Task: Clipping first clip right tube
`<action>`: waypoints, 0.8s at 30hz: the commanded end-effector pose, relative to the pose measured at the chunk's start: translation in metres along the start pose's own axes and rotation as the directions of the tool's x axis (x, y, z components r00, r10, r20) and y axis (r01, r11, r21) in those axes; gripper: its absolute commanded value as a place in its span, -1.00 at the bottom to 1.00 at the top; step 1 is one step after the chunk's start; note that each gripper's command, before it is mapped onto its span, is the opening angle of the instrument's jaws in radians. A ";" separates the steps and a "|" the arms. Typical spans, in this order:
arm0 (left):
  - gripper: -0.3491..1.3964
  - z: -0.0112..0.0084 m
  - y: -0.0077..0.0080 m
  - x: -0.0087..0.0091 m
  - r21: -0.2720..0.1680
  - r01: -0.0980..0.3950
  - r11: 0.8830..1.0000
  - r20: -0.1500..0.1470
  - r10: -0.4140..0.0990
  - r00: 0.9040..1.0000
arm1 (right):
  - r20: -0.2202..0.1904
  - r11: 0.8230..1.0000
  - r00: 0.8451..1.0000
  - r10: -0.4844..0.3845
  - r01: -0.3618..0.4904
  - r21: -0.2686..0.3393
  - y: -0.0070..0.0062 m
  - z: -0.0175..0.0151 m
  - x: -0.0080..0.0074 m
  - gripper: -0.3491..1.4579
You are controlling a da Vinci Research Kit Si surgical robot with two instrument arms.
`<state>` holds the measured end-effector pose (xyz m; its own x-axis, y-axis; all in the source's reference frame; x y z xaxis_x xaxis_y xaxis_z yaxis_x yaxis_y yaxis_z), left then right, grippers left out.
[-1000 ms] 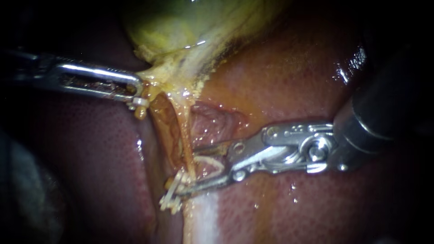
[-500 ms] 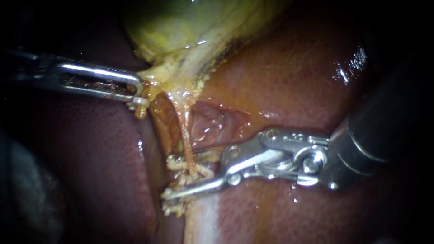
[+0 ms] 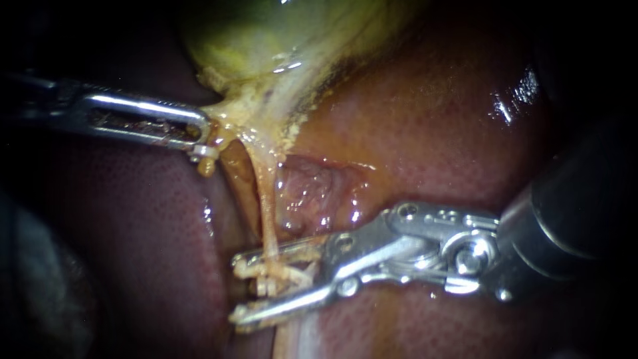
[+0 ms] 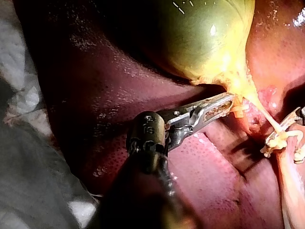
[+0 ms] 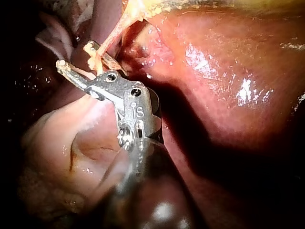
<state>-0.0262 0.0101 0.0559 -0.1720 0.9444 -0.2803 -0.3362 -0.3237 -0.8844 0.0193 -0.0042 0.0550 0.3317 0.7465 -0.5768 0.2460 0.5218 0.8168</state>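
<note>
Dark red liver (image 3: 432, 119) filled the field, wet and shining, with the green-yellow gallbladder (image 3: 246, 40) bulging over its upper edge. From the left came the left instrument (image 3: 201, 141), its jaws together and clamped on the yellow neck tissue (image 3: 232, 113) where the gallbladder narrowed, and that tissue was drawn out into a taut point towards the jaws.

From the neck a thin pale tube (image 3: 266, 206) ran down the groove in the liver, past a raw pink patch (image 3: 312, 193) just beside it. Which of the two tubes it was, the endoscope view did not settle.

The right instrument (image 3: 234, 287) reached in from the right and lay across the groove, jaws plainly apart, one above the tube's lower end and one below. Between them sat the clip (image 3: 272, 282) — pale, lying across the tube and touching it. It lay close against the upper jaw, while a gap showed between it and the lower one.

On the left wrist view the left instrument (image 4: 228, 100) had its tips buried in yellow tissue under the gallbladder (image 4: 205, 38), with the clip (image 4: 279, 138) well ahead of it. On the right wrist view the right instrument (image 5: 74, 54) showed both jaws spread — the tube (image 5: 116, 28) descending between them
</note>
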 end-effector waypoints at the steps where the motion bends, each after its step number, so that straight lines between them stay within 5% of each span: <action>1: -1.00 0.0000 0.0000 0.0000 0.000 0.000 1.000 0.000 0.000 1.000 | 0.001 1.000 1.000 0.001 -0.001 -0.001 0.0001 -0.0001 0.0000 -0.19; 12: -1.00 0.0001 -0.0001 0.0000 0.000 0.000 1.000 0.000 0.000 1.000 | -0.011 1.000 1.000 0.018 -0.019 -0.019 0.0007 -0.0010 -0.0003 -0.63; 17: -1.00 0.0001 -0.0001 0.0000 0.000 0.000 1.000 0.000 0.000 1.000 | -0.016 0.997 0.997 0.077 -0.078 -0.026 0.0008 -0.0013 -0.0004 -1.00; 24: -1.00 0.0001 -0.0001 0.0000 0.000 -0.001 1.000 0.000 0.001 1.000 | -0.017 0.990 0.990 0.140 -0.141 -0.028 0.0007 -0.0016 -0.0008 -1.00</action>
<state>-0.0262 0.0101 0.0560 -0.1722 0.9442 -0.2807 -0.3362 -0.3242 -0.8843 0.0178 -0.0037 0.0559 0.3457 0.8200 -0.4562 0.1691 0.4237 0.8899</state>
